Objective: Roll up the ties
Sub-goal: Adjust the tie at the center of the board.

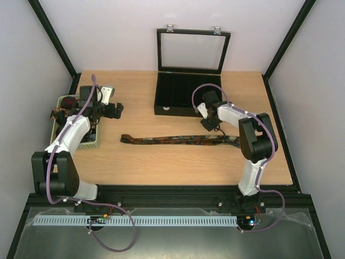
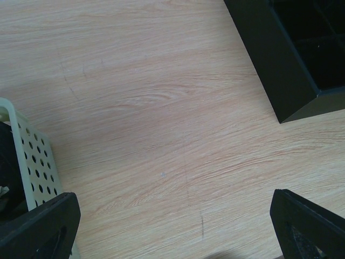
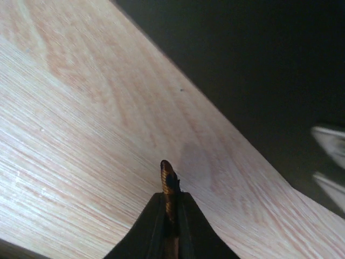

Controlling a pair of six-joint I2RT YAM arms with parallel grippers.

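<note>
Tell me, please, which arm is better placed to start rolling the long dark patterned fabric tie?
Right. The right gripper pinches the tie at one end; the open left gripper hovers over wooden table beside the pale green plastic basket, away from the tie.

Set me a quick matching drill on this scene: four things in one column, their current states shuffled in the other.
Column one
1. tie
2. box
3. left gripper
4. right gripper

Column two
A. lid raised, at the far edge of the table
B. open above bare wood, beside the basket
C. shut on patterned fabric
D. stretched out lengthwise across the middle

Pairs: 1-D, 2-A, 3-B, 4-C
</note>
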